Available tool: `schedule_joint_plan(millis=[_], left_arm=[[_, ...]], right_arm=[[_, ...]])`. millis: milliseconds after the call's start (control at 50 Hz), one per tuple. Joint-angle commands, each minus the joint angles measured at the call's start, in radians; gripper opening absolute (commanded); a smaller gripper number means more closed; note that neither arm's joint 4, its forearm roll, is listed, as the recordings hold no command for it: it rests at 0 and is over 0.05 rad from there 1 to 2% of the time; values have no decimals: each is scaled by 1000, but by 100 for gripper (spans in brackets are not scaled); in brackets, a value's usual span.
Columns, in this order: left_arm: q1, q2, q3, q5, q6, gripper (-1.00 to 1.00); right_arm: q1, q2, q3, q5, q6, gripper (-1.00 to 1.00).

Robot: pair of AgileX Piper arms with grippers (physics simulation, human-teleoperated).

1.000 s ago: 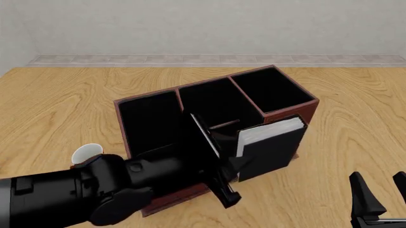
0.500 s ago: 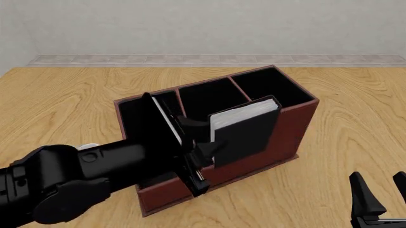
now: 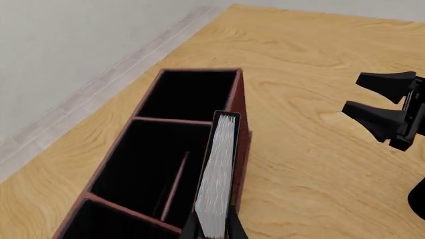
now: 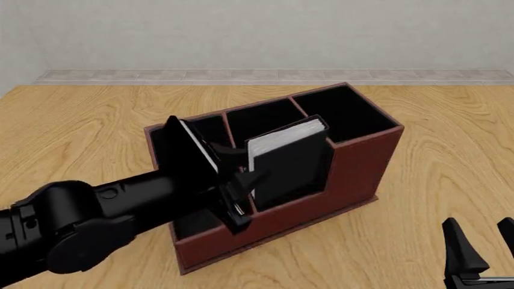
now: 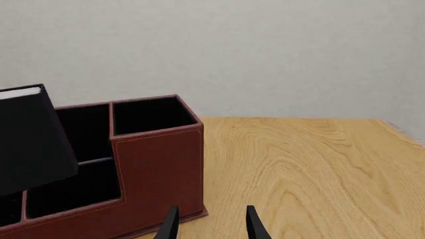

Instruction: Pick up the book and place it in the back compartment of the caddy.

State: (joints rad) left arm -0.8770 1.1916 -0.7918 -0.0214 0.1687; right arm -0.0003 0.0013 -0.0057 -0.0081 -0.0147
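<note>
Left gripper (image 4: pixel 250 174): fingers pressed against both covers of the book (image 4: pixel 287 161), pinching it at one end. In the left wrist view the two fingertips (image 3: pixel 232 228) flank the page block at the frame's near edge.

Right gripper (image 4: pixel 478 253): spread apart, holding nothing, low over the table (image 4: pixel 72 132) near the front view's lower right corner, well apart from the caddy (image 4: pixel 353 174). Also seen in the left wrist view as two dark prongs (image 3: pixel 385 112) over bare wood.

Book: thick, black hardcover, white page edges turned upward; held tilted above the caddy's stepped-down front wall, over the small cells in the middle of the box. Not resting on any floor that can be seen; whether its lower edge touches the wall or a divider cannot be told.

Caddy: reddish-brown outside, black lining, thin dividers, one wall cut lower.

View notes: both wrist views show the low cross partition (image 3: pixel 174 183) inside the middle section, beside the book. The right wrist view shows the book's black cover (image 5: pixel 30 139) side-on, raised above the caddy's low wall, with the right fingers (image 5: pixel 254 224) parted. The front view alone shows the left arm (image 4: pixel 105 217) lying across the caddy's left end.
</note>
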Motion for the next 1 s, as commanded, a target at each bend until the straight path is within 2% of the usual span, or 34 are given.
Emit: schedule_joint_plan(millis=[20,1000], left_arm=[[19,45,-16,-33,14,-100],[56,206,-3,-155,-12,-100]], right_arm=[[0,0,0,1,0,100],[0,0,0,-1,0,100]])
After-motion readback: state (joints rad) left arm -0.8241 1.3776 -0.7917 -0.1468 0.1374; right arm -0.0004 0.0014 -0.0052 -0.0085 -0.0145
